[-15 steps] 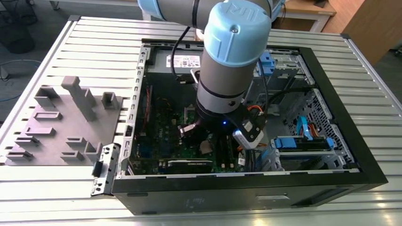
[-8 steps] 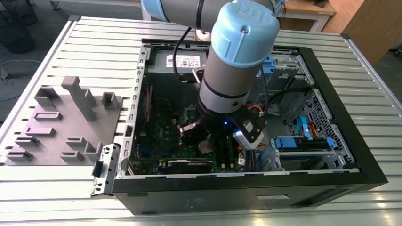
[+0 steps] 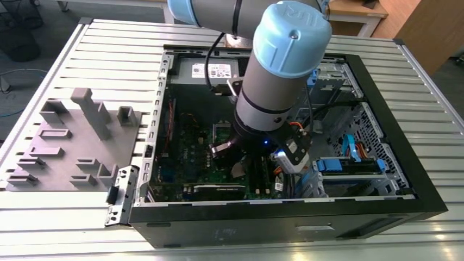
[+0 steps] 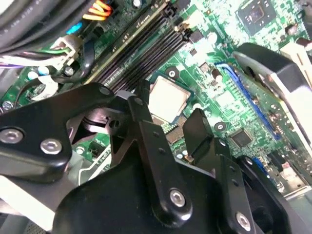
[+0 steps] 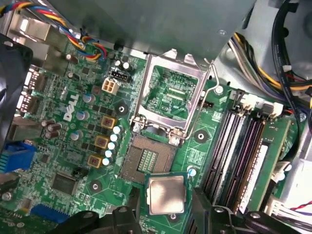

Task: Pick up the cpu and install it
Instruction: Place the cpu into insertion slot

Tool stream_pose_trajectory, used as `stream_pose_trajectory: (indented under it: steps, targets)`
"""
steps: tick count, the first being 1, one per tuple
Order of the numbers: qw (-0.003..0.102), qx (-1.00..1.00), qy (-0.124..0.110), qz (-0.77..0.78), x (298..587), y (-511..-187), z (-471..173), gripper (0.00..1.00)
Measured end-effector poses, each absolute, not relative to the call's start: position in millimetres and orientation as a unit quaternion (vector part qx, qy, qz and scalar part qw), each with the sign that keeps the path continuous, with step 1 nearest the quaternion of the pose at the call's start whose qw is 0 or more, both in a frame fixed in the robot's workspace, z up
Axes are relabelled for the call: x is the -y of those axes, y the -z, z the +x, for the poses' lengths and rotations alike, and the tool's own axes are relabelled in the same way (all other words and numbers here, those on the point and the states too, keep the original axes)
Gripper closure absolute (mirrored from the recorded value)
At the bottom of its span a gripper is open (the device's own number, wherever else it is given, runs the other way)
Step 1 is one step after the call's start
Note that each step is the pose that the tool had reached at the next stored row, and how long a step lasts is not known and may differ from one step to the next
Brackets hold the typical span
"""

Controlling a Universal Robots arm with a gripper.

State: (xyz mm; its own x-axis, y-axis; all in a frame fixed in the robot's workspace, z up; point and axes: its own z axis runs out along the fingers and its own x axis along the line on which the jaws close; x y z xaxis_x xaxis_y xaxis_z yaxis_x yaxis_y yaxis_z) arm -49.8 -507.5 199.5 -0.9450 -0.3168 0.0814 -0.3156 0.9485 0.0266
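Green motherboard (image 5: 195, 146) all around the gripper (image 5: 165, 201) here. The cpu (image 5: 166, 192) lies on the board below its two open black fingers (image 5: 200, 207), not held, dull silver top facing up. It sits just beside the open socket (image 5: 148, 160), not over it yet. The socket's metal frame (image 5: 168, 92) is flipped up on the far side of the socket from the gripper, with the wire lever (image 5: 208, 97) swung out next to it. Black memory slots (image 5: 239, 146) run right alongside the gripper.

Writing-wise: there's a big white logo (image 5: 73, 108) printed on the board, well away from the gripper past a row of capacitors. There's also a white sticker (image 3: 217, 69) on the power supply box behind the arm (image 3: 279, 81), with print I can't make out.

The black PC case (image 3: 406, 201) lies open on its side on a bench (image 3: 108, 49) of ribbed aluminium slats. A grey plastic tray of blocks (image 3: 73, 141) sits on the bench outside the case, well apart from the gripper, on the exterior view's left. Behind the bench there's some wooden furniture (image 3: 413, 22) and grey floor.
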Motion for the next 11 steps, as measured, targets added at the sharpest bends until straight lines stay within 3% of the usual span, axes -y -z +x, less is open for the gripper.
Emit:
stream_pose_trajectory:
  steps: [2,5,11]
  targets:
    - [0.049,0.986,0.008,0.160,507.5,-199.0,-49.2,0.45]
    - [0.075,0.984,0.012,0.160,507.5,-198.4,-46.5,0.45]
    - [0.080,0.984,0.012,0.160,507.4,-197.9,-41.8,0.45]
